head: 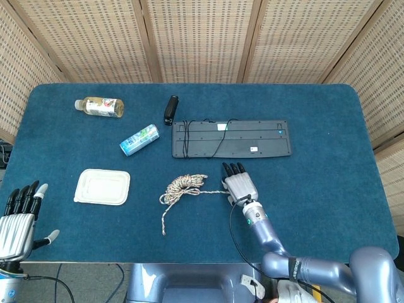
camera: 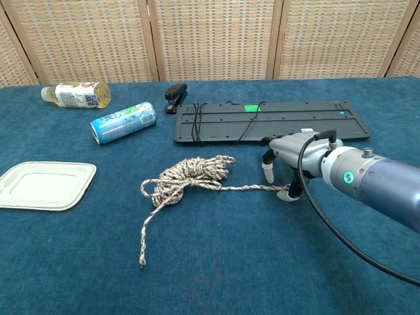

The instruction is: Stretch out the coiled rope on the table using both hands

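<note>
Rope (camera: 187, 177) is lying coiled mid-table, its free end trailing toward 3 o'clock under the right hand (camera: 292, 157), whose fingers are arching over it, spread, gripping nothing yet. A shallow pinch risks slipping off the strand. Left hand (head: 17, 218) is idling at 8 o'clock, spread. One rope, two hands.

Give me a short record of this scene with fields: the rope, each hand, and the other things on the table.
rope: beige braided rope, coiled, one end running right, one toward the near edge
right hand: right hand arched over the rope's right end, fingers apart, grasp not clear
left hand: left hand at the near left table edge, fingers apart, holds nothing
table: blue cloth-covered table
others: black keyboard, black stapler, blue can lying, clear bottle lying, white tray
</note>
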Robot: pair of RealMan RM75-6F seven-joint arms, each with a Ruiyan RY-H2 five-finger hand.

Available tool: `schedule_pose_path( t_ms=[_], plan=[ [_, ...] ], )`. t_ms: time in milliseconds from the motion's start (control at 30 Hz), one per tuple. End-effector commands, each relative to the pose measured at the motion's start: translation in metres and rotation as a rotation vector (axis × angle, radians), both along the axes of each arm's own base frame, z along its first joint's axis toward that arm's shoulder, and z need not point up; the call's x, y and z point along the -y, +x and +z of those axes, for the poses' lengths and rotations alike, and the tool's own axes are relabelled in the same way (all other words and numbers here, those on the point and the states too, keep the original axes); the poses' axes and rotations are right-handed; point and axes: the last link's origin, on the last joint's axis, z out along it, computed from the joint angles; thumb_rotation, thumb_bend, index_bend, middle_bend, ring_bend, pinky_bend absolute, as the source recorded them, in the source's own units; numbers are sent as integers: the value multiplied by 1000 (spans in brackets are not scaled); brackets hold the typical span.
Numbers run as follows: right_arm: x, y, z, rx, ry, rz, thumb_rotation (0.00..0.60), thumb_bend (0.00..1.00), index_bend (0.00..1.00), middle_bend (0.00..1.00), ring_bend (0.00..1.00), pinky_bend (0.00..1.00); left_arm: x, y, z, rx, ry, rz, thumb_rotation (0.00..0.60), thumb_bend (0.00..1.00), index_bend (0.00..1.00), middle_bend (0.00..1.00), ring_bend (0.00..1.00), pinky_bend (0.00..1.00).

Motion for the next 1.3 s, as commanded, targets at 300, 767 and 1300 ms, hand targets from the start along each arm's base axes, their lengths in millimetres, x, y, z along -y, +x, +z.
schedule_pose_path(
  t_ms=[300, 767, 1300],
  plan=[
    [2, 0, -5, -23, 9, 3, 600, 427, 606, 0, 0, 0, -1, 0, -2, -6, -3, 3, 600, 55, 0, 0, 0, 0],
    [-3, 3, 3, -10, -3, 76, 600, 443, 651, 0, 0, 0, -19, 37, -25, -138, -98, -333, 600, 66, 0, 0, 0, 0],
    [-1, 12, 3, -16, -15, 94, 600, 444, 659, 0, 0, 0, -100, 94, -114, -476, -490, -1005, 600, 211, 411, 0, 0, 0]
  ],
)
